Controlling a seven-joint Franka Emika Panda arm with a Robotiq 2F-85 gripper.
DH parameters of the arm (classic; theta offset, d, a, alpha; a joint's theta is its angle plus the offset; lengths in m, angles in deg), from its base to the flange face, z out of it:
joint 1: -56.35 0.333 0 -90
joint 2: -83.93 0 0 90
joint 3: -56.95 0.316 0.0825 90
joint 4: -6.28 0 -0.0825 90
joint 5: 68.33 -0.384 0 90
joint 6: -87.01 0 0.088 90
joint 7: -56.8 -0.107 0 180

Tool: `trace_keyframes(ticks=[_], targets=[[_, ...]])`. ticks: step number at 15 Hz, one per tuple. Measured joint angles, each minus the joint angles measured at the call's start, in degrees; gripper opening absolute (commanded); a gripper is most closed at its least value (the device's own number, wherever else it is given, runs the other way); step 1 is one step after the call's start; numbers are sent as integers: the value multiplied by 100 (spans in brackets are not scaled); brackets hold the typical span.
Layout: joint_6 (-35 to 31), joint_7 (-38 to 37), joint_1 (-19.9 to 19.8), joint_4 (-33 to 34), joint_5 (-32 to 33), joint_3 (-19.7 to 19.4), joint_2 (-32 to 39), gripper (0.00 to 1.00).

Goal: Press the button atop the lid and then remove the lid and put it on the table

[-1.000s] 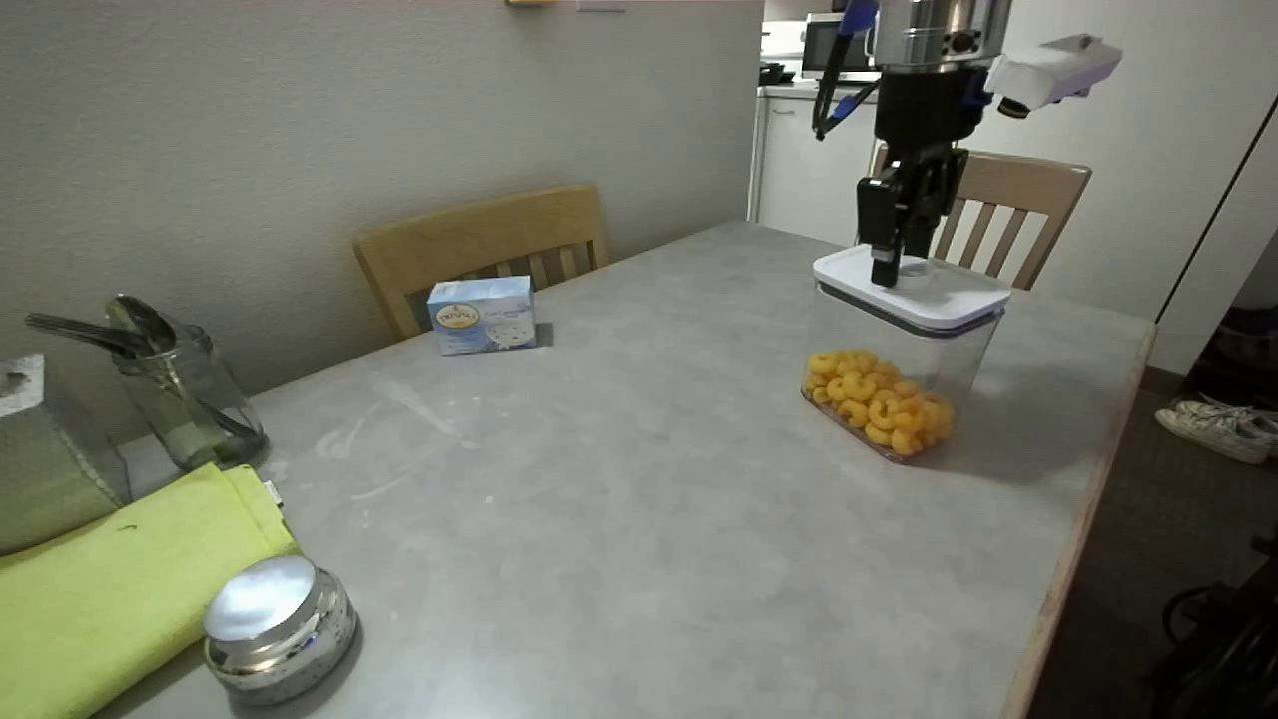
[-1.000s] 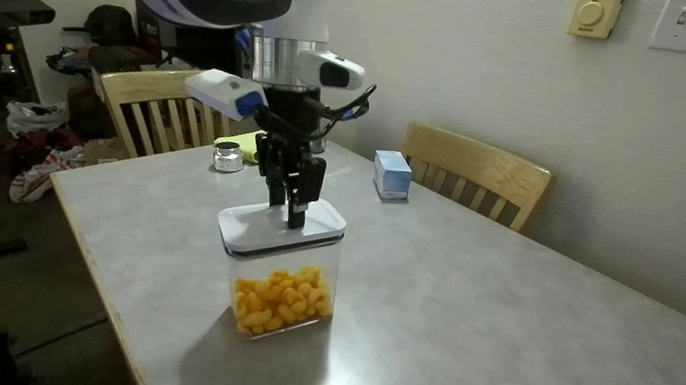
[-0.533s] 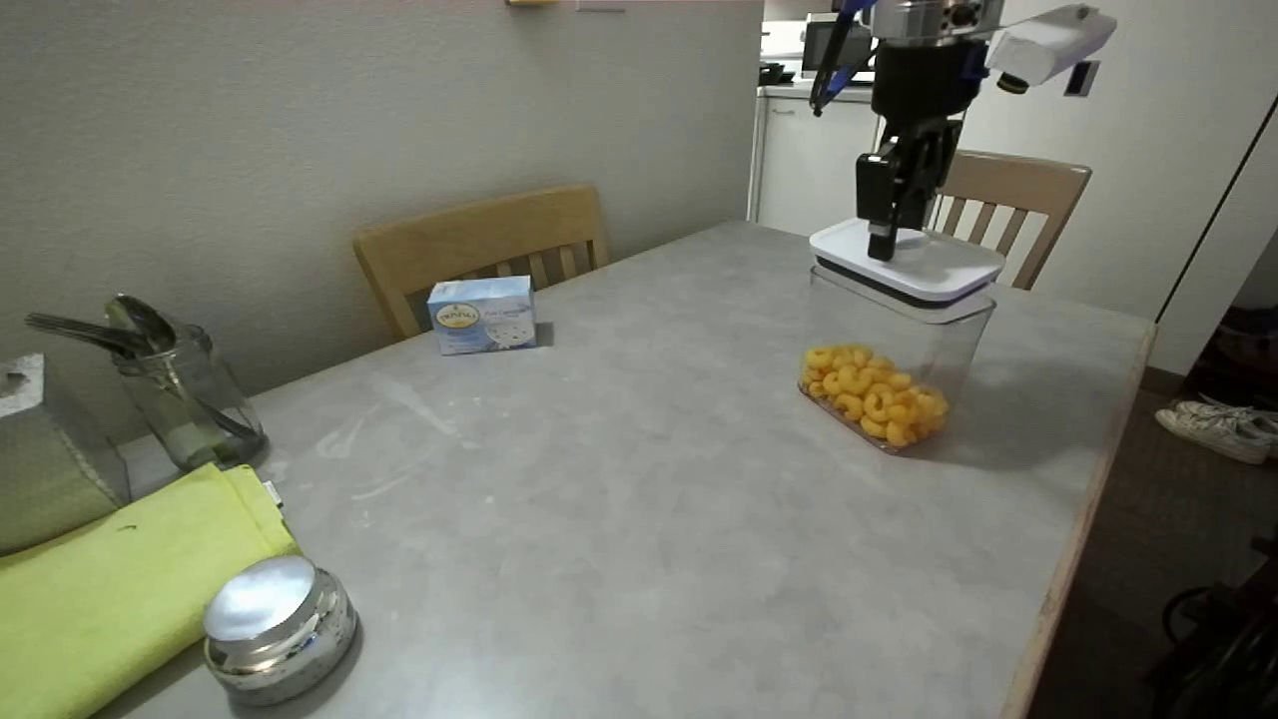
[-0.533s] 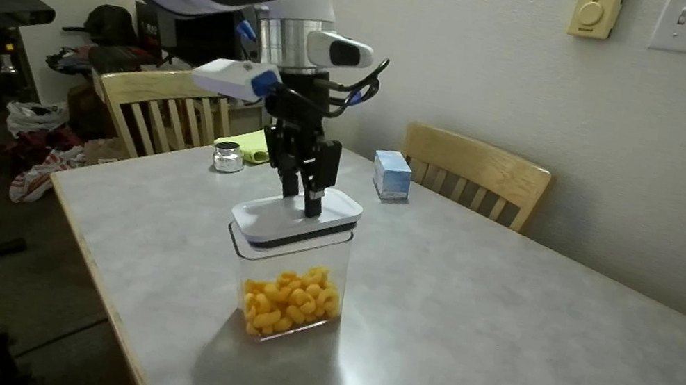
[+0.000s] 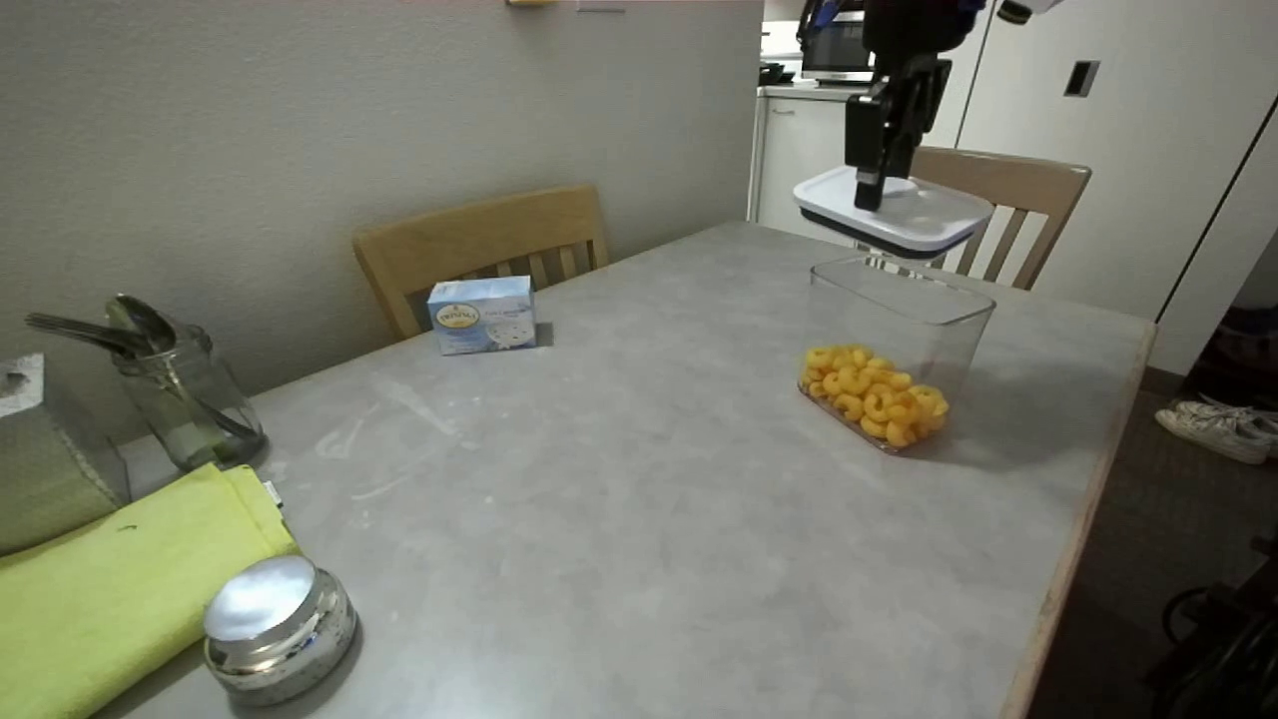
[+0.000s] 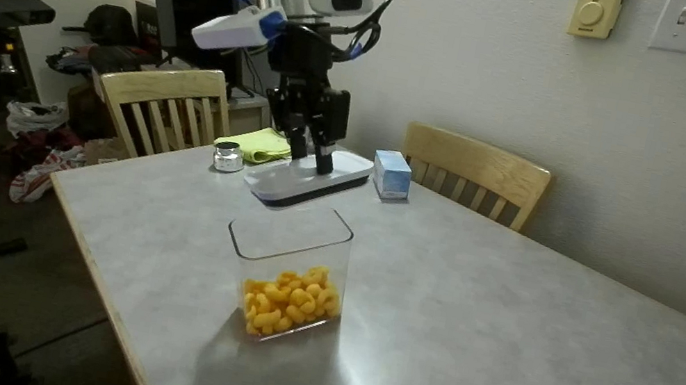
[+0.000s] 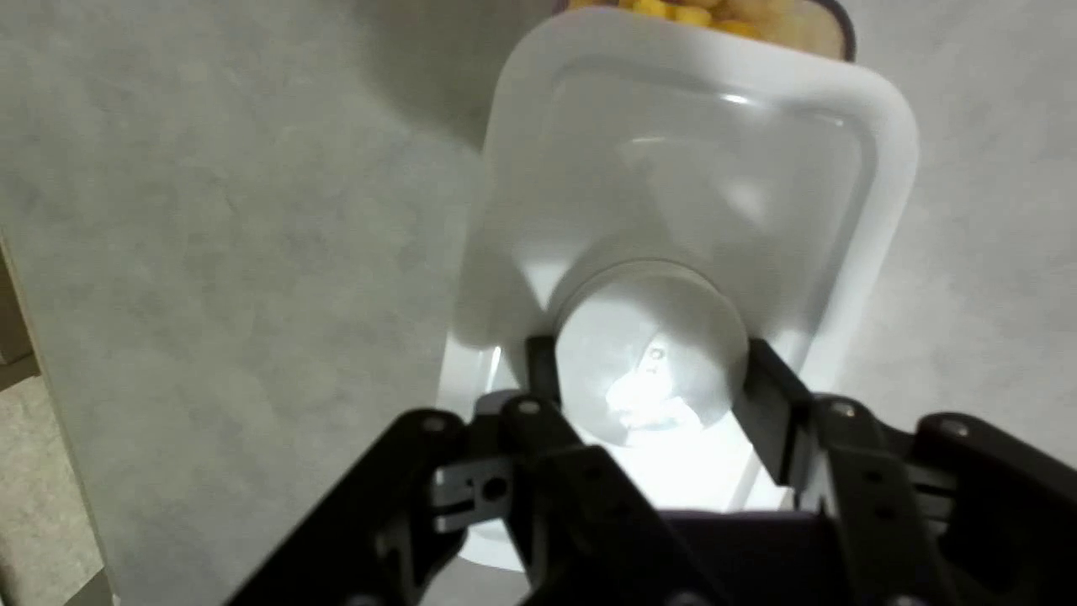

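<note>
A black two-fingered robot gripper [image 7: 649,370] holds a flat white lid [image 5: 944,215], shaped like a rectangle with rounded corners, in the air above a clear plastic container [image 6: 331,257]. The container stands upright on a large grey table [image 6: 531,367], its lower part filled with curled yellow-orange pieces [image 6: 289,299]. In the wrist view, the fingers [image 7: 774,404] press in from opposite sides on the round raised button [image 7: 652,328] of the lid, so the gripper is closed around that button and carries the lid by it. Both exterior views show a gap between the lid and the container's rim; the two do not touch. In the wrist view, part of the container shows past one end of the lid. Most of the task looks done: the button stands up proud of the lid, which suggests that it has been pressed, and the lid is off. What seems left is to carry the lid sideways past the container, lower it onto the table and let go; no part of it touches the tabletop yet. Elsewhere on the table, well apart from the container, are a blue-and-white box [image 5: 484,316] and a round silvery jar [image 5: 280,629] beside a folded yellow-green cloth [image 5: 130,589].
</note>
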Motion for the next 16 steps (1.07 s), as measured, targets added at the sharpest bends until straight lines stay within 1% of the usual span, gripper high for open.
trace_keyframes(ticks=[8, 12, 16], targets=[[35, -67, 304, 375, 57, 280, 92, 29], [31, -496, 461, 617, 56, 362, 442, 29], [-44, -1009, 612, 959, -28, 407, 1024, 29]])
